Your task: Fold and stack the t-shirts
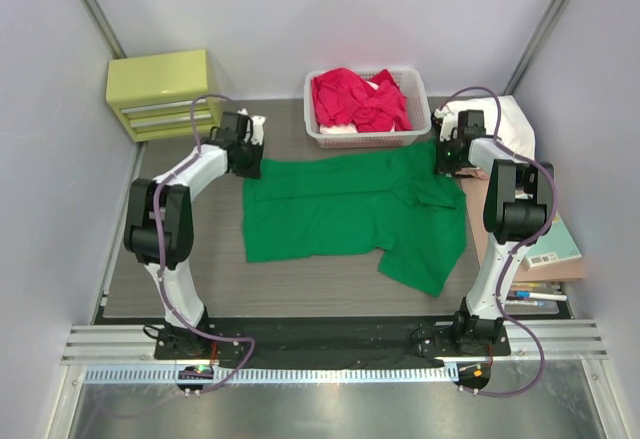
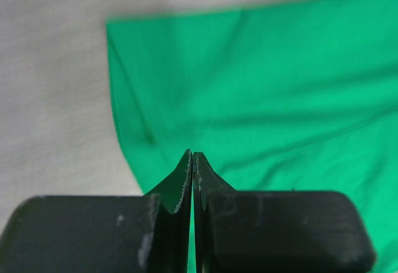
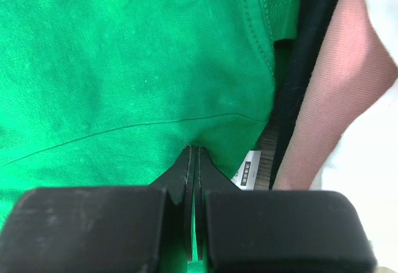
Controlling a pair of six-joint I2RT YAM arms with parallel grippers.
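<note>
My left jaws are pressed together, tip to tip. In the left wrist view they point down over the green t-shirt (image 2: 280, 86), close to its corner, where the cloth gives way to bare worktop (image 2: 50, 99). I cannot tell whether any cloth is caught between the tips.

My right jaws are closed too. They hang over the other far corner of the green t-shirt (image 3: 124, 68), and a fine crease runs across the fabric to their tips. I cannot make out a pinch of cloth there either. Just right of the tips there is a small white printed label (image 3: 249, 170), then a black strip of cloth (image 3: 308, 61), then pale pink cloth (image 3: 336, 99) and white cloth (image 3: 373, 173).

From above, the green t-shirt (image 1: 340, 209) lies spread on the worktop (image 1: 300, 279) between my two arms. Its far edge is just in front of the white basket (image 1: 365, 140), and its right part is rumpled, with a flap reaching toward the near edge. The basket holds a heap of red t-shirts (image 1: 355, 99). A white t-shirt (image 1: 515, 124) lies behind my right arm, and the pale pink cloth (image 1: 478, 224) is beside it, under a teal book (image 1: 560, 244). A yellow-green drawer cabinet (image 1: 165, 94) stands in the far left corner.
</note>
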